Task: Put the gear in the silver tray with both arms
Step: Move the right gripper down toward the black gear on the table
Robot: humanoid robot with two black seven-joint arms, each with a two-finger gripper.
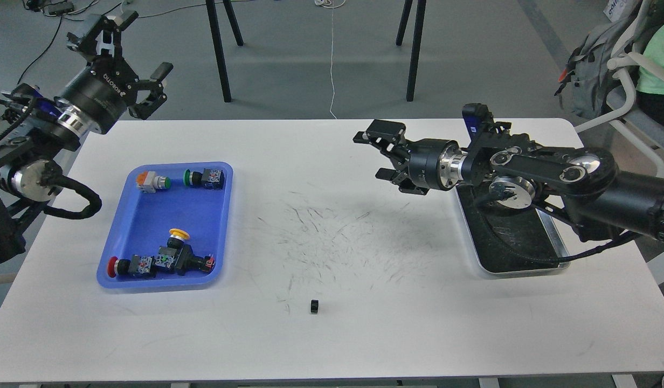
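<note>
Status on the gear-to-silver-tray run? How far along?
Nothing looks done yet. The gear sits alone on the white table near its front edge, far from the silver tray, whose visible bottom holds no part. Nothing is in hand: the left gripper and right gripper are both open, raised and empty. Left to do: the pick, the transfer and the placement.
</note>
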